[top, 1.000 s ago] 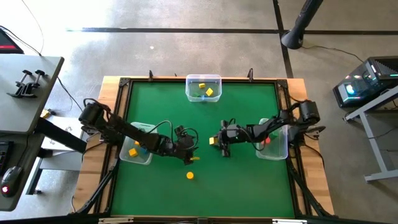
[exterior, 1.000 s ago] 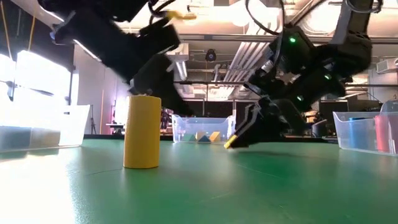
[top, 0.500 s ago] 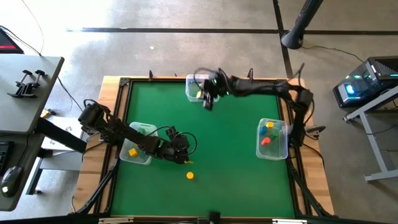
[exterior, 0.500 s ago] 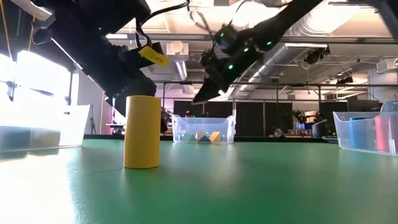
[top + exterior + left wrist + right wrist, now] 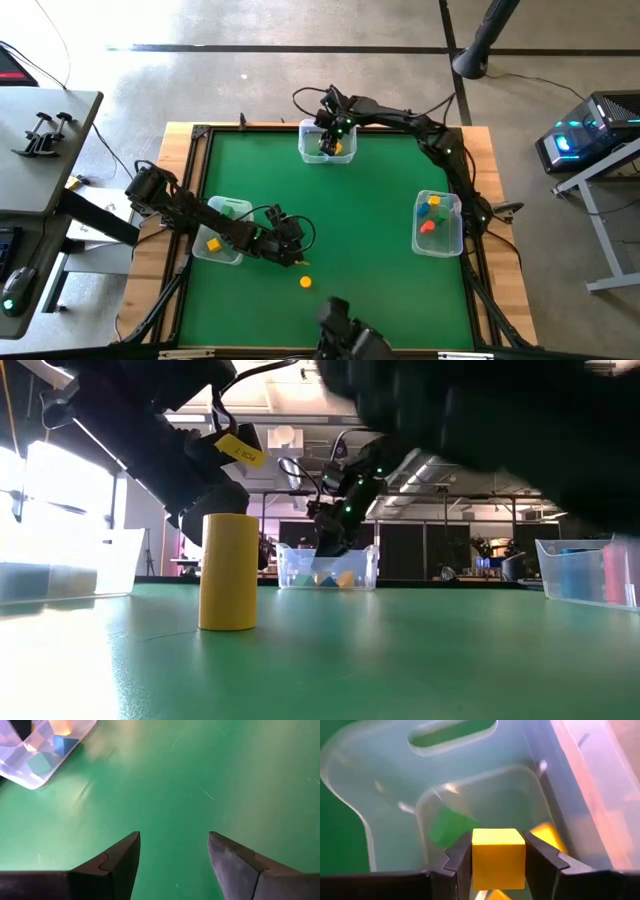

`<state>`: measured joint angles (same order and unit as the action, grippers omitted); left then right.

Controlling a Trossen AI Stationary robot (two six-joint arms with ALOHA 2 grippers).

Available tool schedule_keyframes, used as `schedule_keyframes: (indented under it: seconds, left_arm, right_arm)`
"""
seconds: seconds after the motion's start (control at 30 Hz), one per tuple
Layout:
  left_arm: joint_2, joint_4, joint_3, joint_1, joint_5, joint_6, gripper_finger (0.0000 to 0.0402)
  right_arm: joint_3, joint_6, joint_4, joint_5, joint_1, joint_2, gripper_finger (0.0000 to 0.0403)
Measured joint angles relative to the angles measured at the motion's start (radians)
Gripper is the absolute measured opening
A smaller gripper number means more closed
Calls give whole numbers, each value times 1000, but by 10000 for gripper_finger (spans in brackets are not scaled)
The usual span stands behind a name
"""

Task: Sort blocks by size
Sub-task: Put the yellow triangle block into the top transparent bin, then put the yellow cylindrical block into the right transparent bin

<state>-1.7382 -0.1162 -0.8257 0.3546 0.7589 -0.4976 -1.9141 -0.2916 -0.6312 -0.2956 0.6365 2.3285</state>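
on the green felt counter [image 5: 380, 230], the right claw [image 5: 498, 857], a second ago at mid-counter, now hangs over the clear plastic far bin [image 5: 327, 140] clamping a yellow cube [image 5: 498, 857], drop likely next, while the left claw [image 5: 172, 852] waits spread near a yellow cylinder [image 5: 306, 282].

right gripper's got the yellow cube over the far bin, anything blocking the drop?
Nothing visible. The right gripper holds the yellow cube above the open far bin; only a green block, a blue block and yellow pieces lie inside.
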Motion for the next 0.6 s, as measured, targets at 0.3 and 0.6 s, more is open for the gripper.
schedule_keyframes:
  seconds: [0.3,0.6]
  left_arm:
    - [0,-2,0,1,4,-8,218]
    - [0,-3,0,2,5,-8,218]
  right_arm:
    - [-59,6,-16,32,3,50,179]
    - [-57,10,-9,39,3,50,169]
